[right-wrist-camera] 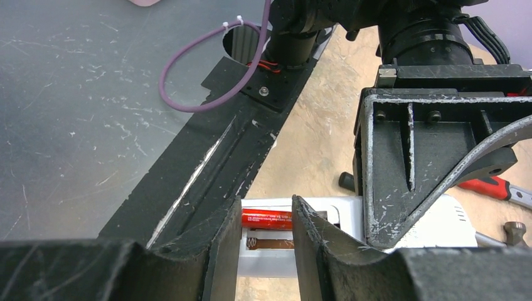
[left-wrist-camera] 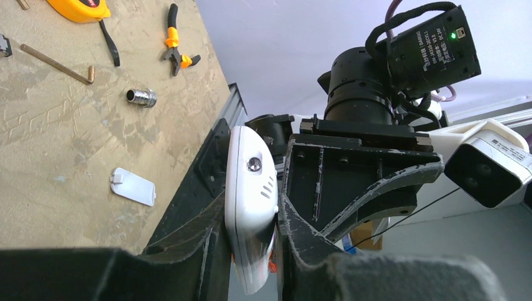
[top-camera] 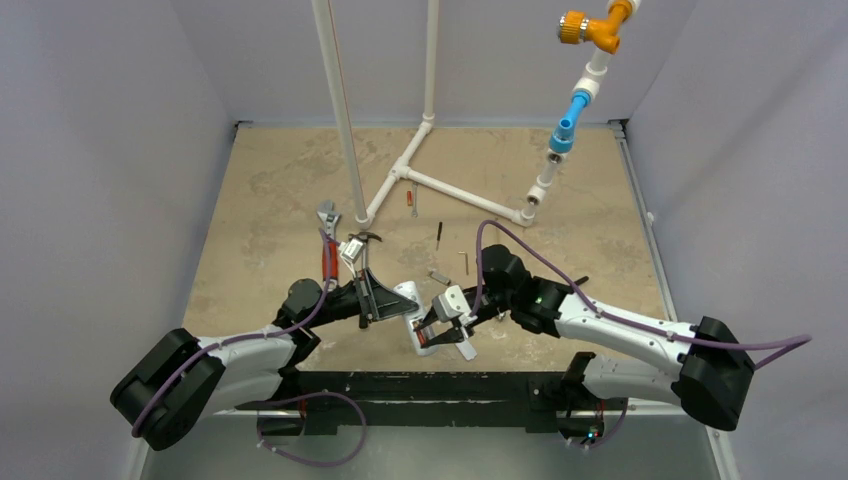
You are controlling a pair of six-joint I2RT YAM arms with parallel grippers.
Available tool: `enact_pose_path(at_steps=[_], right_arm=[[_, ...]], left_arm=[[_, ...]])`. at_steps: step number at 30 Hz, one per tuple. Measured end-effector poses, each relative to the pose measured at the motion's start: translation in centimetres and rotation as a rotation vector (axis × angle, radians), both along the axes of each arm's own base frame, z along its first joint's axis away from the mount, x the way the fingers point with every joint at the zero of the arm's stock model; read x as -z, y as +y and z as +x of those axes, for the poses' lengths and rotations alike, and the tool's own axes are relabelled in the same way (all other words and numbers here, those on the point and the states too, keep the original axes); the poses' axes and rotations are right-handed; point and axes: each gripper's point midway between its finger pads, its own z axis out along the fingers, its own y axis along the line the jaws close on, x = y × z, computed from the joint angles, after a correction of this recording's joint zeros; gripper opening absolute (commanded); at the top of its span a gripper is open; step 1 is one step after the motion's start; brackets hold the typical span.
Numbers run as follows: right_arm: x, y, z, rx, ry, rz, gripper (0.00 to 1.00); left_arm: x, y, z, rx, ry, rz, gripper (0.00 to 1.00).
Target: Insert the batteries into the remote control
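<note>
The white remote control (top-camera: 417,312) hangs above the table's near edge, and my left gripper (top-camera: 388,300) is shut on it. In the left wrist view it stands edge-on (left-wrist-camera: 250,188) between the left gripper (left-wrist-camera: 251,216) jaws. In the right wrist view its back faces me with the recess uncovered. One orange-red battery (right-wrist-camera: 266,218) lies in the upper slot. The slot below it (right-wrist-camera: 271,242) shows only a spring. My right gripper (right-wrist-camera: 266,202) hovers at the recess with its jaws partly apart either side of the battery. I cannot tell whether they touch it.
A white battery cover (left-wrist-camera: 133,186) lies on the table near the black rail. A socket (left-wrist-camera: 141,97), hex key (left-wrist-camera: 56,63), pliers (left-wrist-camera: 175,44) and orange tape measure (left-wrist-camera: 78,7) lie further out. A red-handled wrench (top-camera: 328,250) and white pipe frame (top-camera: 440,185) sit behind.
</note>
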Motion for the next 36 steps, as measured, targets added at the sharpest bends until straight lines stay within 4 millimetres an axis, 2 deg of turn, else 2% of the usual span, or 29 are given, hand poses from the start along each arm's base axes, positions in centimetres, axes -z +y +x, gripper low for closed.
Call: enact_pose_path(at_steps=[31,36], right_arm=[[1.1,0.5,1.4,0.090,-0.003,-0.028,0.22],[0.8,0.8,2.6,0.141,-0.041,-0.011,0.21]], left_arm=[[0.8,0.1,1.4,-0.076,0.006,0.028,0.00],[1.0,-0.1,0.8,-0.051,0.014,0.034,0.00]])
